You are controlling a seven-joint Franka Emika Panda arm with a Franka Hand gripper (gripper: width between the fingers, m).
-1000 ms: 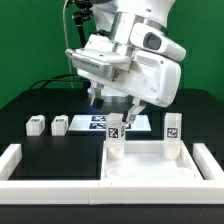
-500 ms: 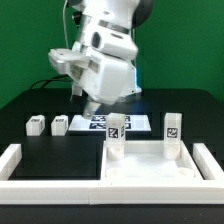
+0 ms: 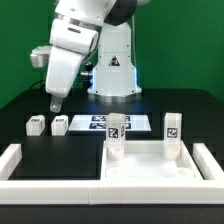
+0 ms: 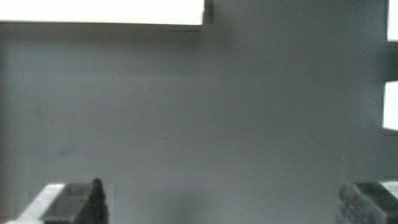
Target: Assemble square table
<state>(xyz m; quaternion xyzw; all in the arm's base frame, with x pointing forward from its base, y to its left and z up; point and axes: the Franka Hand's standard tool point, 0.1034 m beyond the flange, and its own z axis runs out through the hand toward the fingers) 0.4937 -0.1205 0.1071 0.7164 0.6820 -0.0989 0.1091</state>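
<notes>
The white square tabletop (image 3: 150, 166) lies at the front right of the dark table. Two tagged white legs stand upright at its far corners, one on the exterior view's left (image 3: 117, 131) and one on the right (image 3: 172, 128). Two loose tagged legs (image 3: 36, 125) (image 3: 60, 125) lie on the table at the left. My gripper (image 3: 55, 106) hangs just above and behind these loose legs, touching nothing. In the wrist view the gripper (image 4: 222, 195) is open wide and empty over bare dark table, with its fingers (image 4: 75, 198) at the frame's corners.
The marker board (image 3: 95, 122) lies flat behind the tabletop. A long white border rail (image 3: 50, 188) runs along the front and sides of the table. White shapes (image 4: 151, 12) show blurred at the wrist view's edges; I cannot tell what they are.
The arm has swung from above the tabletop's left leg towards the exterior view's left, and now stands over the two loose legs. The legs and tabletop have not moved.
</notes>
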